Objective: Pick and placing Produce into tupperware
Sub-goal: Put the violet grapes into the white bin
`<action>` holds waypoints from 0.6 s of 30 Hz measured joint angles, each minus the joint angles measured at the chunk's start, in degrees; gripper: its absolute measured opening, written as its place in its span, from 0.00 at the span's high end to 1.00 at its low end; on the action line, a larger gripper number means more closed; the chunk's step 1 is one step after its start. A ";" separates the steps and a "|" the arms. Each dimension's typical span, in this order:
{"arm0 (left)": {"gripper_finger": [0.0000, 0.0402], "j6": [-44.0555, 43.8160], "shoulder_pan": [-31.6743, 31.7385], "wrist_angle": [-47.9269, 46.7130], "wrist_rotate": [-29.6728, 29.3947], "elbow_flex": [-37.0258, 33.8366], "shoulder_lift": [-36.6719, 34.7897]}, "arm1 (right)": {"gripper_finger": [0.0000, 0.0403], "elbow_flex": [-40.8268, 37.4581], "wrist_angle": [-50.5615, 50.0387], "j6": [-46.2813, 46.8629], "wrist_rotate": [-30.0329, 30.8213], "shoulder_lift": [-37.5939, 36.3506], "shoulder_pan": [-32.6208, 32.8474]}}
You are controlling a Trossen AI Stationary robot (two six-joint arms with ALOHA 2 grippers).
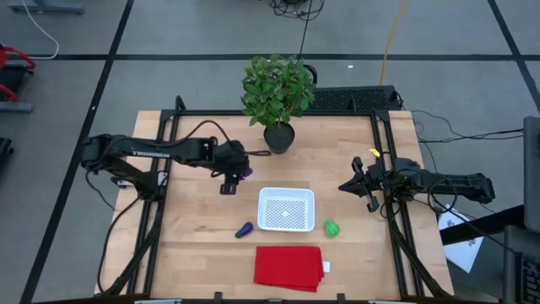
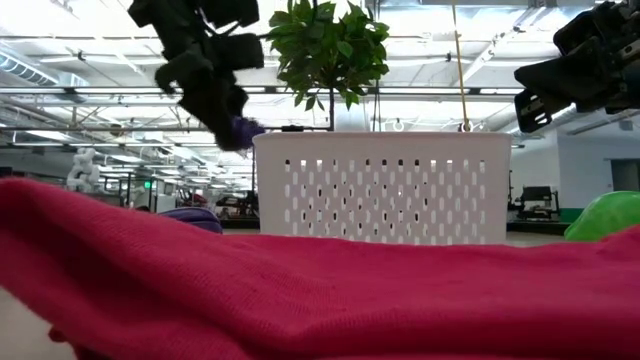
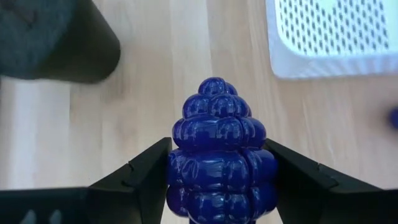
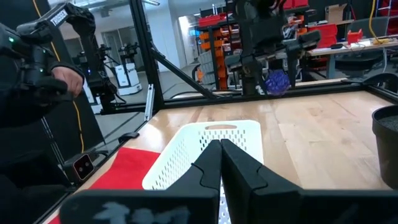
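Grippers first, from our left: our left gripper [image 1: 239, 171] hangs above the wooden table [image 1: 194, 228], lifted clear of the boards and off the left side of the small white perforated plastic tupperware [image 1: 286, 209]. Its fingers [image 3: 140, 177] are clamped on the roundish, dark purple, knobbly produce piece [image 3: 221, 155], one pressed to each side, with the bumpy tip sticking out past them.

Moving rightward, the elongated dark purple piece [image 1: 245, 229] lies on the table just beside the tupperware's near left corner, apart from it. We see nothing inside the tupperware, which sits upright mid-table. Behind it stands the leafy green plant in a dark pot [image 1: 278, 100]; in front of it lies the flat red cloth [image 1: 288, 267]. The bright green round piece [image 1: 332, 227] rests on the wood just off the tupperware's near right corner.

Furthest right, our right gripper [image 1: 358, 186] waits raised at the table's right side, its fingers [image 4: 239, 165] pressed fully together and holding nothing.
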 joint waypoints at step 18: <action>0.42 1.14 -1.93 -0.49 -1.01 4.05 -5.41 | 1.00 0.00 -0.31 -0.06 0.02 0.72 0.00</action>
